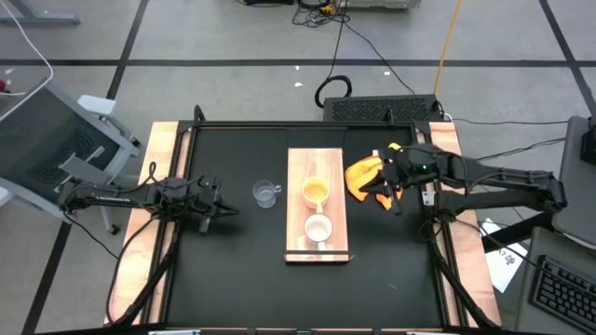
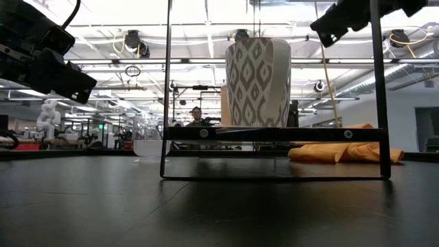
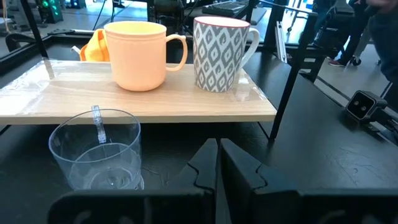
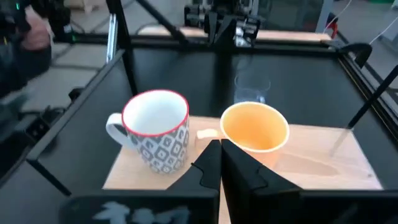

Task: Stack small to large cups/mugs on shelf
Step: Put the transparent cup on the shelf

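A light wooden shelf (image 1: 318, 167) stands on black legs over the black table. On it stand an orange-yellow mug (image 1: 315, 191) and a white patterned mug (image 1: 318, 228), also in the left wrist view (image 3: 138, 55) (image 3: 219, 53). A clear glass cup (image 1: 266, 194) stands on the tabletop left of the shelf, close before my left gripper (image 3: 217, 163), which is shut and empty. My right gripper (image 4: 219, 163) is shut and empty, raised right of the shelf, over an orange-yellow cloth (image 1: 365, 175).
The orange-yellow cloth lies on the table right of the shelf, also in the low view (image 2: 343, 152). A black frame rims the table (image 1: 307, 125). Bare tabletop lies on the near side of the shelf (image 1: 307, 298). A person shows in the room behind (image 2: 197, 115).
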Motion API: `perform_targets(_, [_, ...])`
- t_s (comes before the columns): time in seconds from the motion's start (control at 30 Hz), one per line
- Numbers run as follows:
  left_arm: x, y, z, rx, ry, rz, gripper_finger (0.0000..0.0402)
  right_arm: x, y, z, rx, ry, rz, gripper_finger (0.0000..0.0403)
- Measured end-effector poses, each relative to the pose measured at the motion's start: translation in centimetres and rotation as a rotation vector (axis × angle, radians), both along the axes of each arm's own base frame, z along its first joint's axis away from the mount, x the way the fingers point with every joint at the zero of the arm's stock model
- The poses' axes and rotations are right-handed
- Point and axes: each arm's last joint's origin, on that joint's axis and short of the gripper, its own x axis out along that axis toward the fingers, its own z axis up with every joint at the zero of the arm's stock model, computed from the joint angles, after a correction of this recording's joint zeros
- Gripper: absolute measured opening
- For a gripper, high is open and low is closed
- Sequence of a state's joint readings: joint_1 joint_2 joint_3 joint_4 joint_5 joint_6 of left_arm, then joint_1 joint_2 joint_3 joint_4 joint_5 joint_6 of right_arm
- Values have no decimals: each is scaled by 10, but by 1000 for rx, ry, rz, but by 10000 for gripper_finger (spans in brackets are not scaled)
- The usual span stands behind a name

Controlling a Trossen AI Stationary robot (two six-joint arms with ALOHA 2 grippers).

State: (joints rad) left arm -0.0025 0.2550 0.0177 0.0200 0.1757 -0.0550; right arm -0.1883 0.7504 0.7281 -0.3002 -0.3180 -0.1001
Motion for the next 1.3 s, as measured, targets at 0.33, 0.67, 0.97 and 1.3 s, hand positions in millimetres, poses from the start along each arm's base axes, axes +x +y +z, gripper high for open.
perform_targets(0.33, [0,0,0,-3,1,1,21,-9,2,-44,40,-98,-19,0])
perform_targets(0.67, [0,0,0,8,-1,-2,21,-20,4,-73,61,-180,-27,0])
perform_targets(0.97, [0,0,0,8,-1,-2,21,-29,7,-93,92,-277,21,0])
perform_targets(1.3, [0,0,0,1,0,-1,21,-37,10,-107,86,-290,75,0])
